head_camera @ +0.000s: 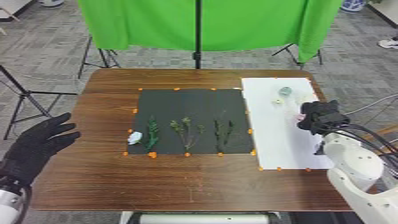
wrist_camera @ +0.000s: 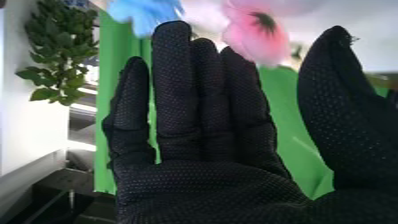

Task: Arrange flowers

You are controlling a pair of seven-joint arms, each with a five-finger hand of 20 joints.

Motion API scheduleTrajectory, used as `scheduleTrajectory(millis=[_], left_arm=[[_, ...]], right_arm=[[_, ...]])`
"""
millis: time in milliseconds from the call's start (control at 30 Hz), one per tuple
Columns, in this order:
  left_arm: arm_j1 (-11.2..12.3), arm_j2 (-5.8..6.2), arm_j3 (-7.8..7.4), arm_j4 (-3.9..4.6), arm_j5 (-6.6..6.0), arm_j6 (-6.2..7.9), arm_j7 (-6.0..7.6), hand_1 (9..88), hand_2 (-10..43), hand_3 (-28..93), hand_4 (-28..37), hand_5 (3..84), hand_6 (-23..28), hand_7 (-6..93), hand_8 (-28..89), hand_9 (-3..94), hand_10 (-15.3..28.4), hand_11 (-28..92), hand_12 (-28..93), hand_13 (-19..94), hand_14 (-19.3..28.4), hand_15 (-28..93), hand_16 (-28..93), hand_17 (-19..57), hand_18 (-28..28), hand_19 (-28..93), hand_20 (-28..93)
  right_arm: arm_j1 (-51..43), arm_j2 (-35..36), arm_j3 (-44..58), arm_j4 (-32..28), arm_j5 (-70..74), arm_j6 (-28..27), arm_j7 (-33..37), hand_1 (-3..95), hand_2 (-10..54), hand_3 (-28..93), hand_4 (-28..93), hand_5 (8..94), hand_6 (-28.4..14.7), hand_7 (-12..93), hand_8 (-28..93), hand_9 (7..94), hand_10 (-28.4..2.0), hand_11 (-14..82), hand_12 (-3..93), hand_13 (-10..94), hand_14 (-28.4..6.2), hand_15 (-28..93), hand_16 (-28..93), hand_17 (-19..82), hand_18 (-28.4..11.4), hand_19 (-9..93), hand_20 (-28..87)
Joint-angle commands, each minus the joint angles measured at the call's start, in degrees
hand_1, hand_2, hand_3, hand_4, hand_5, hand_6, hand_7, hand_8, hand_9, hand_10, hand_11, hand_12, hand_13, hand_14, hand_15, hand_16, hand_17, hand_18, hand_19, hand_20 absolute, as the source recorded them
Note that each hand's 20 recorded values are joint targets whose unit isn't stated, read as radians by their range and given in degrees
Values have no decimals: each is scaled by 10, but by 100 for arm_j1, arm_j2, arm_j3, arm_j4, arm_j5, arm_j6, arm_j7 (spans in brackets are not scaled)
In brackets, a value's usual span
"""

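The right hand [head_camera: 322, 116] is at the white sheet [head_camera: 277, 137], right of frame: fingers straight, thumb apart. The pink flower [wrist_camera: 256, 32] is near its fingertips; contact cannot be determined. The blue flower [head_camera: 285, 91] is at upper right. Green stems [head_camera: 152, 134] lie on the black mat [head_camera: 178, 102], centre; the white flower [head_camera: 134, 137] is at its left edge. Left hand [head_camera: 37, 145], left of frame: fingers spread.

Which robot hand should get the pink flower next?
Probably the right. The right hand is over the white sheet, close to the pink flower; the left hand is farther away, on the dark mat's other side.
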Motion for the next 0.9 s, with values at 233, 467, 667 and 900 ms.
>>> scheduleTrajectory(millis=[233,467,667,900], left_arm=[[75,-44,45,17,32,-40,-70,262,-15,696,-266,346,51,200,-98,317,139,250,159,284,171,347,-22,-65,232,523,3],[126,-68,9,-3,33,-32,-63,262,-15,695,-267,345,51,199,-97,316,139,250,159,284,171,349,-21,-65,232,522,3],[131,-72,-3,-9,33,-24,-73,263,-15,695,-268,346,52,199,-98,317,140,250,159,285,171,348,-22,-65,232,522,3],[102,2,80,11,-2,-12,-73,263,-15,696,-267,346,52,198,-98,316,139,250,159,285,171,349,-22,-65,231,522,3]], right_arm=[[408,30,-644,508,-204,1106,28,387,-95,798,-283,567,15,440,-53,713,-64,291,340,662,-52,593,250,230,-193,716,466],[663,-111,-983,600,-266,1623,-206,485,-93,782,-282,701,24,480,-42,856,-55,234,437,749,-49,630,282,269,-191,738,476],[1505,-441,-1644,523,-219,2118,-655,483,-95,812,-283,716,12,477,-54,870,-53,199,474,748,-49,639,291,270,-191,739,483],[2897,-1425,-2682,873,-120,2351,-1270,478,-95,827,-283,719,5,476,-62,874,-53,181,491,743,-49,647,295,269,-191,741,487]])
